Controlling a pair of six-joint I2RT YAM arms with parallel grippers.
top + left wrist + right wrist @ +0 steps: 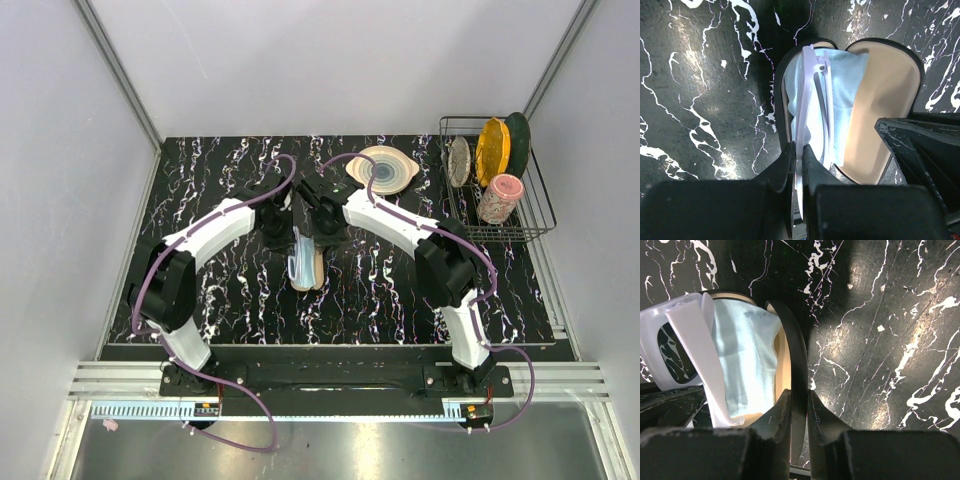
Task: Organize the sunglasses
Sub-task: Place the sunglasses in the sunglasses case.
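Note:
The black case [316,268] with tan lining lies open at the table's middle, with the light blue cloth [842,95] inside it. My left gripper [800,156] is shut on the whitish frame of the sunglasses [810,85], which hang on edge over the case's left half. My right gripper [799,402] is shut on the black rim of the case lid [795,355]. The sunglasses also show in the right wrist view [682,335] beside the cloth [742,355]. From above, both grippers meet over the case, left [277,232] and right [324,228].
A round plate [383,168] lies at the back of the dark marbled table [220,170]. A wire dish rack [520,220] with plates and a pink cup [499,198] stands at the back right.

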